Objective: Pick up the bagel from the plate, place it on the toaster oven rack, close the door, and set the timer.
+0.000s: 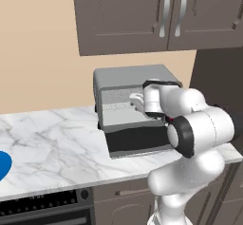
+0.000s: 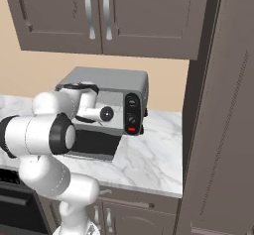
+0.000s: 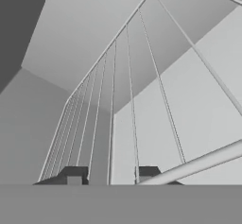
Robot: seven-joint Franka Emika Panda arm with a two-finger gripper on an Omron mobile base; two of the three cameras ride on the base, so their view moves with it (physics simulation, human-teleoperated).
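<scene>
End effector reaching into the toaster oven, tips apart behind the wires of the toaster oven rack, nothing between them. Door lying open, flat on the marble desk. Blue plate far left at the desk edge; bagel not discernible
</scene>
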